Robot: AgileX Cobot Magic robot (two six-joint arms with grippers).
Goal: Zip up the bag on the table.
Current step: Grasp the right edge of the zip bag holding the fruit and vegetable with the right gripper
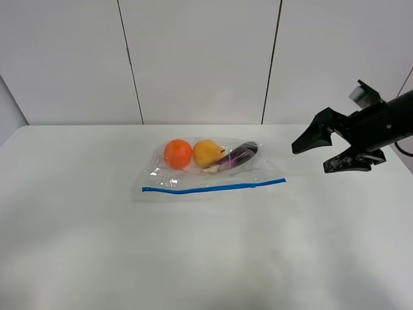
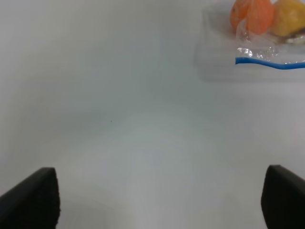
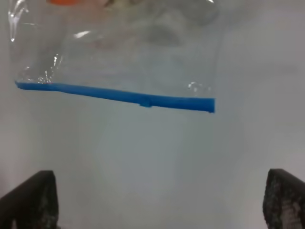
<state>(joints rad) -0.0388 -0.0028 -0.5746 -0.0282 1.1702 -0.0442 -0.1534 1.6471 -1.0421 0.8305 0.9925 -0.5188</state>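
The clear plastic bag point(image 1: 213, 169) lies flat in the middle of the white table point(image 1: 77, 226), with an orange point(image 1: 178, 154), a yellow pear point(image 1: 207, 152) and a purple eggplant point(image 1: 237, 156) inside. Its blue zip strip point(image 1: 213, 187) runs along the near edge. My right gripper point(image 1: 313, 158) hangs open and empty above the table, to the right of the bag; its wrist view shows the zip strip point(image 3: 114, 94) ahead of the open gripper point(image 3: 157, 200). My left gripper point(image 2: 157, 195) is open and empty, out of the high view; the bag's left end point(image 2: 267, 47) lies well ahead of it.
A white panelled wall point(image 1: 200, 58) stands behind the table's far edge. Bare tabletop lies in front of the bag and to its left point(image 2: 119, 119).
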